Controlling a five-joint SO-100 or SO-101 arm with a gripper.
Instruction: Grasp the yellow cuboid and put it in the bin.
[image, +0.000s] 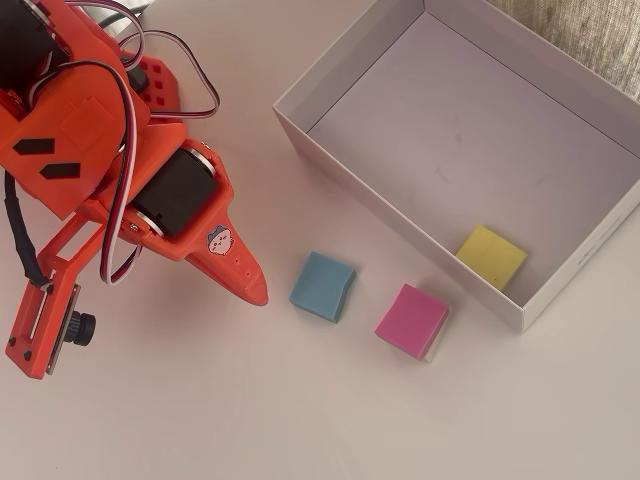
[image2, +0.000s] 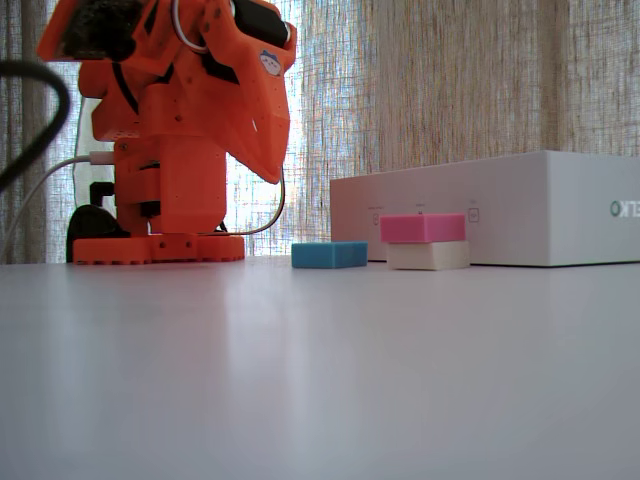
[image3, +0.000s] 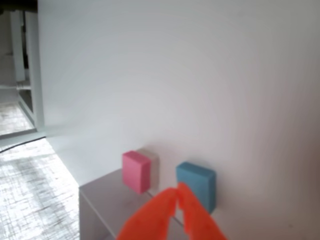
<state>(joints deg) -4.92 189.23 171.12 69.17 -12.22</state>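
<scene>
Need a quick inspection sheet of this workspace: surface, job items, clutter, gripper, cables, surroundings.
Surface: white table, bare apart from the items below.
Job's things: yellow cuboid lies flat inside the bin, in the corner nearest the pink block in the overhead view; the bin is otherwise empty.
Clutter: blue block and pink block on the table outside the bin; the pink block sits on a white block.
Gripper: gripper shut, empty, held above the table, away from the bin.
Cables: white and black wires loop over the arm; a dark cable hangs near the base.
Surroundings: woven curtain backlit behind the table.
</scene>
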